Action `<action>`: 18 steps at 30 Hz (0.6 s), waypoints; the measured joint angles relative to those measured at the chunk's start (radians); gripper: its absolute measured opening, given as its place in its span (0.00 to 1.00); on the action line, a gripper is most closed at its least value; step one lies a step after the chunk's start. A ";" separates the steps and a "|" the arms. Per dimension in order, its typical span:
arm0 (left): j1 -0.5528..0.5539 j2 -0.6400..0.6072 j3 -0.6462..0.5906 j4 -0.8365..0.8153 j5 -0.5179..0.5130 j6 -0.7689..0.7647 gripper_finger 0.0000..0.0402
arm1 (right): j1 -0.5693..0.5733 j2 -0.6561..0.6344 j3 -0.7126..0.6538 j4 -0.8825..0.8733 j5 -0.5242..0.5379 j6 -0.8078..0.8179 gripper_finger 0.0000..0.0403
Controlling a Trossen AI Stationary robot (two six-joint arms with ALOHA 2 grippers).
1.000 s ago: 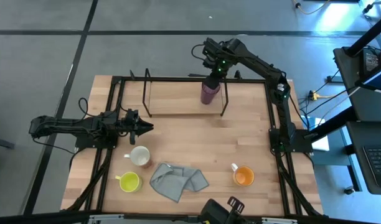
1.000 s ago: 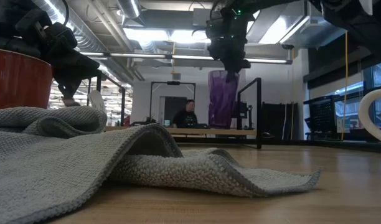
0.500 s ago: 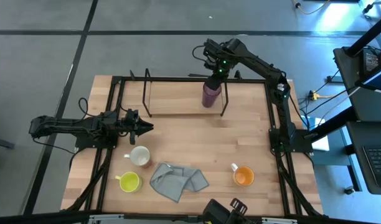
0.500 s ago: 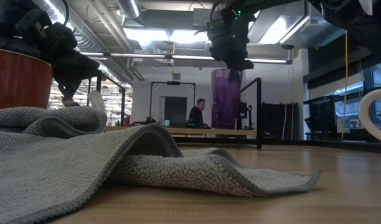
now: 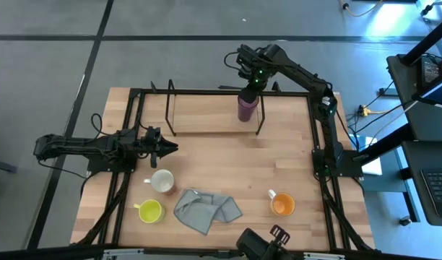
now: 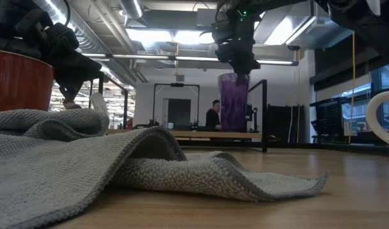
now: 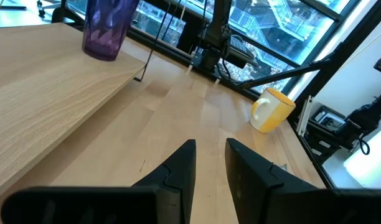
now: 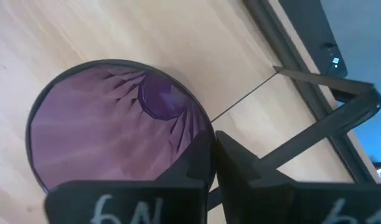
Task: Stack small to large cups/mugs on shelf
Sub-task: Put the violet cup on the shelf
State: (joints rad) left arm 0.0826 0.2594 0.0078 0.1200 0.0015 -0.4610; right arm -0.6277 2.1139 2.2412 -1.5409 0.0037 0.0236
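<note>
A translucent purple tumbler (image 5: 246,108) (image 6: 234,102) stands upright at the right end of the shelf (image 5: 206,124), a black wire rack with a wooden base at the table's far side. My right gripper (image 5: 250,87) (image 8: 213,158) is shut on its rim from above. Whether its bottom (image 7: 102,55) touches the shelf's base, I cannot tell. A white mug (image 5: 162,180), a yellow-green mug (image 5: 149,211) and an orange mug (image 5: 282,205) (image 7: 272,109) stand upright on the near half of the table. My left gripper (image 5: 172,147) (image 7: 210,163) waits open at the table's left, above the white mug. My right gripper pinches the tumbler's wall at the rim (image 8: 203,134), with one finger (image 8: 200,168) inside the cup and the other (image 8: 243,171) outside. The fingers point straight down. The tumbler hangs upright below them, its mouth up.
A crumpled grey cloth (image 5: 206,209) (image 6: 150,172) lies near the table's front edge between the mugs. A larger black frame of rails (image 5: 134,123) borders the table. The shelf's upright wire ends (image 5: 261,115) stand close beside the tumbler. A person shows in the room behind (image 6: 215,114).
The tumbler has shifted a little toward the table's right edge along the shelf, still upright in my right gripper. The person in the room behind has walked to the right.
</note>
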 joint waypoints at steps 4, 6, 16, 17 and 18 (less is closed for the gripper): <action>0.000 0.000 0.000 0.000 0.000 0.000 0.20 | -0.008 0.001 -0.001 0.043 0.018 0.001 0.09; 0.000 0.000 0.000 0.000 0.000 0.000 0.20 | -0.008 0.002 -0.002 0.048 0.017 0.001 0.12; 0.000 0.000 0.000 0.000 0.000 0.000 0.20 | -0.007 0.002 -0.002 0.048 0.002 0.001 0.24; 0.000 0.000 0.000 0.000 0.000 0.000 0.20 | -0.007 0.002 0.003 0.040 -0.005 0.002 0.25; 0.000 0.000 0.000 0.000 0.000 0.000 0.20 | -0.007 0.002 0.013 0.029 -0.010 0.001 0.26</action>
State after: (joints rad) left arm 0.0828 0.2594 0.0078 0.1200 0.0015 -0.4610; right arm -0.6350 2.1162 2.2544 -1.5120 -0.0067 0.0250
